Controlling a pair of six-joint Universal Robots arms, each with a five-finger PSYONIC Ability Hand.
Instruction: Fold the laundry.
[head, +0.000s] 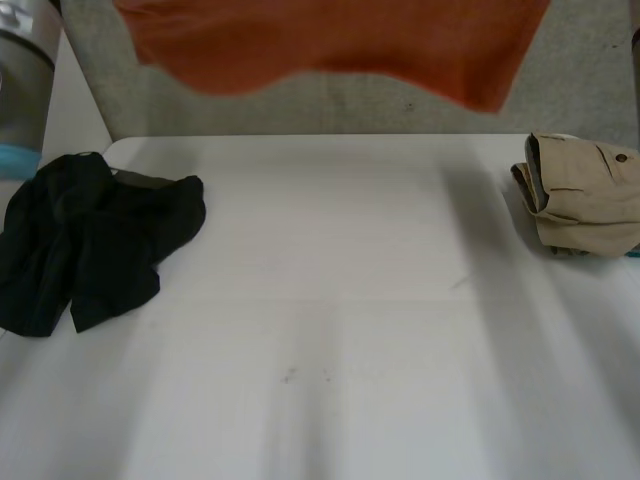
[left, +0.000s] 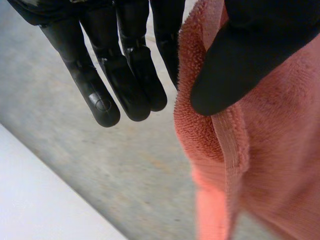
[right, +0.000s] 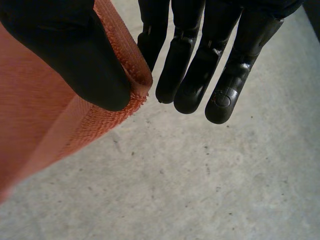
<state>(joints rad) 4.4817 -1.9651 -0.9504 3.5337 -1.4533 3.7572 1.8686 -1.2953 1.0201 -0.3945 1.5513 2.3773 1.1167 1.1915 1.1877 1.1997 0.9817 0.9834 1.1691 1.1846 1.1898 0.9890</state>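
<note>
An orange towel (head: 330, 40) hangs spread in the air beyond the far edge of the white table (head: 330, 330), its lower hem rising in the middle. In the left wrist view my left hand (left: 240, 70) pinches a hemmed edge of the towel (left: 270, 165) between the thumb and a finger, while the other fingers (left: 125, 85) stay straight beside it. Seen from the right wrist, my right hand (right: 70, 55) pinches the towel's (right: 45, 130) other end the same way, the cloth edge folded under the thumb and the remaining fingers (right: 200, 75) straight.
A crumpled black garment (head: 90, 235) lies at the table's left side. A folded beige garment (head: 585, 195) sits at the right edge. My grey and blue left arm shows at the far left. Grey floor (head: 350, 105) lies beyond the table.
</note>
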